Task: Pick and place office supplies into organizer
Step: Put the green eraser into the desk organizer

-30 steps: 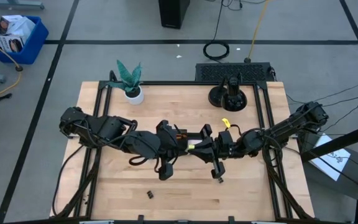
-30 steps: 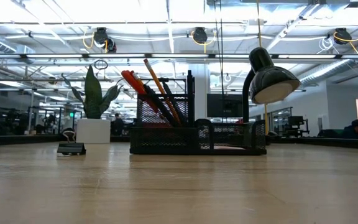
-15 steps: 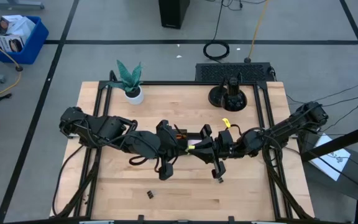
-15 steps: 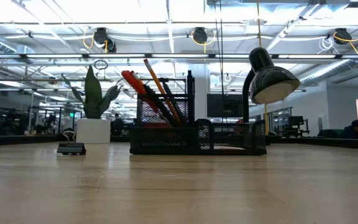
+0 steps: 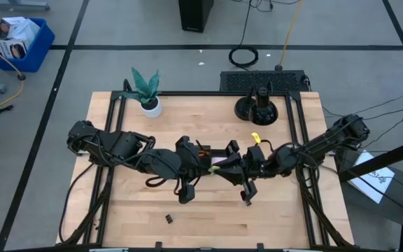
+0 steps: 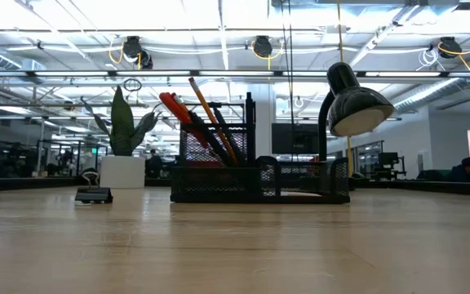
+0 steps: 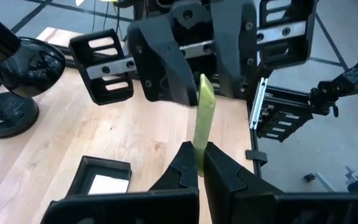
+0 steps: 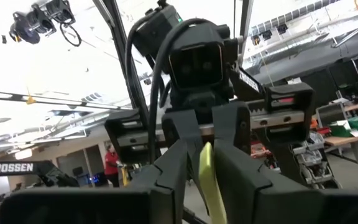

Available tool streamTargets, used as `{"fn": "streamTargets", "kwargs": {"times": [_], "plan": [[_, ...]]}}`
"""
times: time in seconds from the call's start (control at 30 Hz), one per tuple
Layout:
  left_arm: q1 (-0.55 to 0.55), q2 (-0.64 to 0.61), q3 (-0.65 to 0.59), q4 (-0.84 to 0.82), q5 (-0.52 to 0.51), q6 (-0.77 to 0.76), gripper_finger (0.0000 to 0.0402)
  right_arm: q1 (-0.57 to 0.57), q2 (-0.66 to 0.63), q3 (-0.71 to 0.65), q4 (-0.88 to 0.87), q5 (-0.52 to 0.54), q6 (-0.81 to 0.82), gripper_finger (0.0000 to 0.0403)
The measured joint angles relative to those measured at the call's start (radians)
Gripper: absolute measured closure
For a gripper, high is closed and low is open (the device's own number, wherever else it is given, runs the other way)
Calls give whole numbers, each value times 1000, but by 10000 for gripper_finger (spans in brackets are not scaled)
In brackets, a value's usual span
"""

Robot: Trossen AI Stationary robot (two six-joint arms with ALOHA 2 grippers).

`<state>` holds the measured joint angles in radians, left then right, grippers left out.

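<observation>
We see the left tool (image 7: 197,163) clamped on the yellow-green piece (image 7: 204,118), held upright above the middle of the surface (image 5: 208,217). The right tool (image 8: 201,158) faces it, fingers slightly apart on either side of the piece's far end. The organizer (image 6: 259,181) stands mid-surface under the arms, orange pencils (image 6: 210,114) and red-handled scissors (image 6: 174,106) upright inside. A binder clip (image 5: 168,218) lies near the front edge

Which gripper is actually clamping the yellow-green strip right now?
The left gripper: its fingers pinch the yellow-green strip tight at one end, while the right gripper has its fingers standing apart on either side of it.
</observation>
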<state>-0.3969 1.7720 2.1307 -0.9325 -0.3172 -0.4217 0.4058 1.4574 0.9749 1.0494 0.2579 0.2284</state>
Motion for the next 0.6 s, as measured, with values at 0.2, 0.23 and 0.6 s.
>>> {"fn": "streamTargets", "kwargs": {"times": [0.2, 0.23, 0.6], "plan": [[-12, 0, 0, 2, -15, -2, 401, -18, 0, 0, 0, 2, -1, 306], [-16, 0, 0, 2, -20, -4, 401, -22, 0, 0, 0, 2, -2, 302], [-72, 0, 0, -93, -74, -86, 402, -79, 0, 0, 47, 4, -4, 277]]}}
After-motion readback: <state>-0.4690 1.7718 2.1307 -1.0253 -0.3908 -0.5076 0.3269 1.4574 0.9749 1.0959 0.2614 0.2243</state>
